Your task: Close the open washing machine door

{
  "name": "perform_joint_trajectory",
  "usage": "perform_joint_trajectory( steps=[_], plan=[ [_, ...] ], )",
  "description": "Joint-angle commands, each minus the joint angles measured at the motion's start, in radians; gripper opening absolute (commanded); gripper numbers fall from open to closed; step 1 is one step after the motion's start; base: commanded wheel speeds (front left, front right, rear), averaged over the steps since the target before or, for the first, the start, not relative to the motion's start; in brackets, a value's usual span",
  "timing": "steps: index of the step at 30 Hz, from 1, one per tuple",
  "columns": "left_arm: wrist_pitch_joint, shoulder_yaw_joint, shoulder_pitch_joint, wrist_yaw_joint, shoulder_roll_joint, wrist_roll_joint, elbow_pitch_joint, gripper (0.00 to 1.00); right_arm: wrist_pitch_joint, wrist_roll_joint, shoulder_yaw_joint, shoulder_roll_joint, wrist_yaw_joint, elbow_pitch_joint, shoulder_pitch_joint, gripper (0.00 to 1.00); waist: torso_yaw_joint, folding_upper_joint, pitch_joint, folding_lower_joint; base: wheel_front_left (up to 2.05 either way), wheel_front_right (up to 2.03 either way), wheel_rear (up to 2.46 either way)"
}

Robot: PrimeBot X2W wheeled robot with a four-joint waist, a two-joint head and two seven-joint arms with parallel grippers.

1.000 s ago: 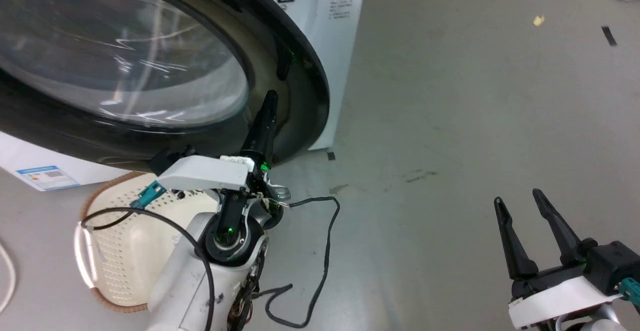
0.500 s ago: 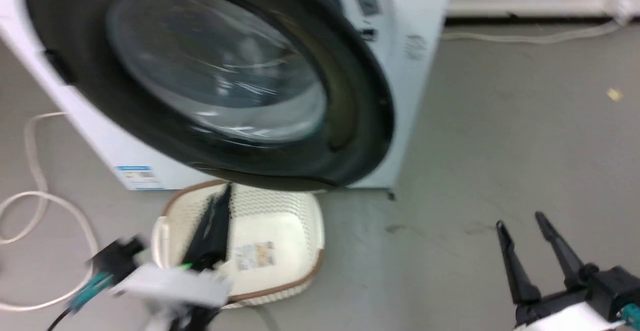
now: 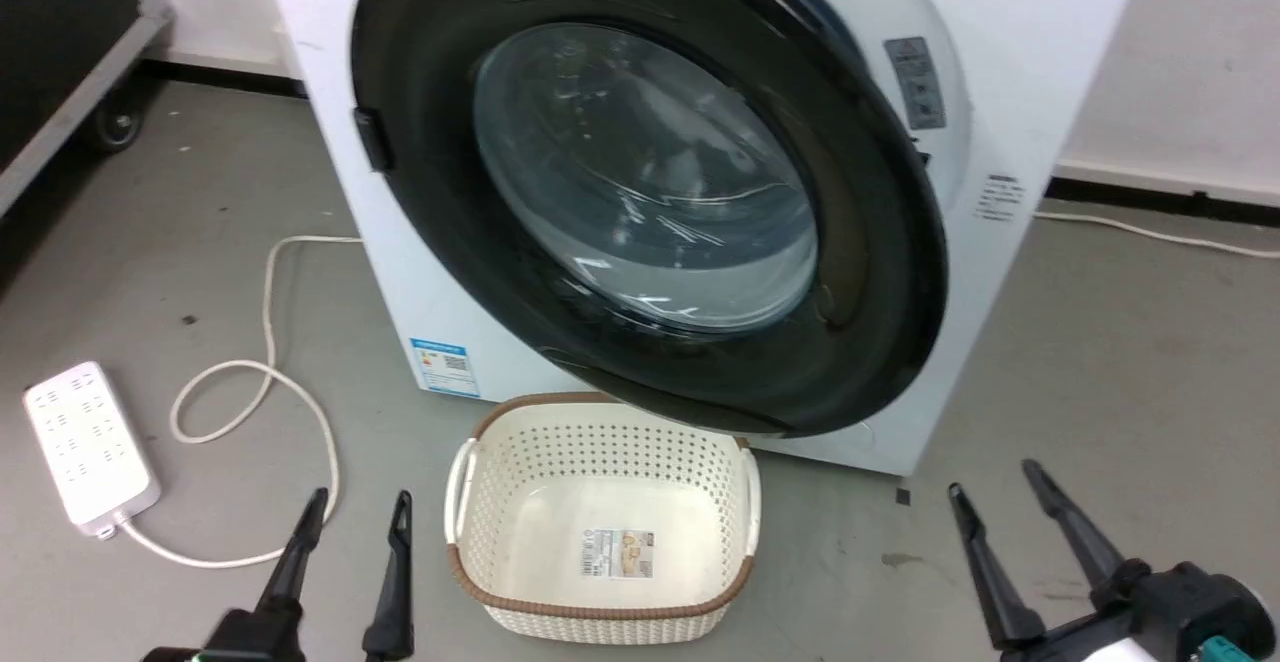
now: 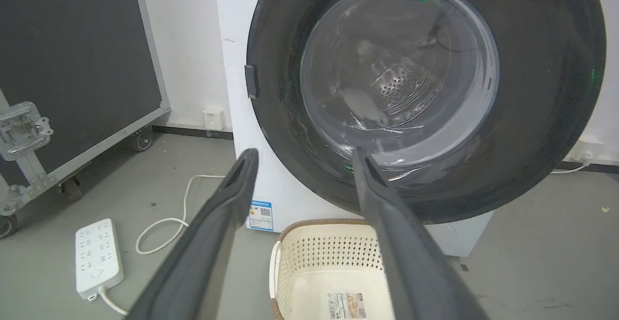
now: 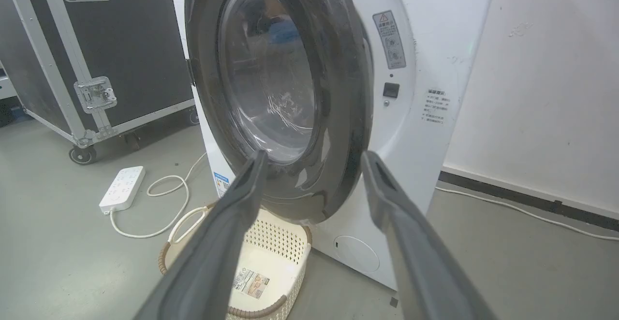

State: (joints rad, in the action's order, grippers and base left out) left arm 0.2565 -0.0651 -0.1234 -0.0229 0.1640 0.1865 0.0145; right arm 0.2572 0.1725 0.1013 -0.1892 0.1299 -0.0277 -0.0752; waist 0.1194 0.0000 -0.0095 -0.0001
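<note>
The left gripper [image 3: 360,494] and right gripper [image 3: 992,478] both gape wide and empty, low above the floor, with the door [image 3: 640,172] ahead and above between them, swung out from the washer [image 3: 1050,42], its free edge nearer the right gripper.

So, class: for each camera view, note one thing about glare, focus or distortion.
Head view: sharp, white streaks of glare on the washing machine door. Left wrist view: the left gripper looms soft-edged; a green glint on the glass. Right wrist view: the right gripper looks oversized, pale reflections cross the door.
</note>
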Motion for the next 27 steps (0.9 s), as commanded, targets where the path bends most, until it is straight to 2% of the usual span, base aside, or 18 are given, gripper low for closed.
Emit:
perform_joint_trajectory(
  steps=[1,4,5,6,13,22,27],
  plan=[
    [0.005,0.002,-0.015,0.002,-0.004,-0.021,0.01,1.0,0.005,-0.003,0.006,0.003,0.001,-0.004,-0.015,1.0,0.011,0.0,-0.005,0.0001,0.0,0.0,0.0],
    [0.005,-0.007,-0.03,-0.003,-0.008,-0.08,0.025,1.0,0.005,0.0,0.024,0.002,0.001,-0.012,-0.011,1.0,0.021,0.0,0.002,0.0001,0.0,0.0,0.0],
    [0.005,-0.011,-0.032,-0.004,-0.014,-0.09,0.031,1.0,0.005,0.002,0.03,0.0,0.001,-0.017,-0.009,0.47,0.024,0.0,0.006,0.0001,0.0,0.0,0.0],
    [0.005,-0.015,-0.034,-0.005,-0.017,-0.101,0.033,1.0,0.005,0.003,0.037,-0.003,0.001,-0.023,-0.004,0.0,0.026,0.0,0.011,0.0001,0.0,0.0,0.0],
    [0.005,-0.044,-0.004,-0.001,-0.04,-0.152,0.044,1.0,-0.013,0.02,0.109,-0.068,0.001,-0.042,0.105,0.0,0.043,0.0,0.086,0.0001,0.0,0.0,0.0],
    [0.005,-0.104,0.066,0.01,-0.07,-0.182,0.052,1.0,-0.088,0.116,0.228,-0.226,0.001,-0.138,0.401,0.0,0.079,0.0,0.204,0.0001,0.0,0.0,0.0],
    [0.005,-0.136,0.101,0.027,-0.084,-0.188,0.054,1.0,-0.115,0.201,0.277,-0.29,0.001,-0.214,0.559,0.0,0.103,0.0,0.261,0.0001,0.0,0.0,0.0]
  ],
)
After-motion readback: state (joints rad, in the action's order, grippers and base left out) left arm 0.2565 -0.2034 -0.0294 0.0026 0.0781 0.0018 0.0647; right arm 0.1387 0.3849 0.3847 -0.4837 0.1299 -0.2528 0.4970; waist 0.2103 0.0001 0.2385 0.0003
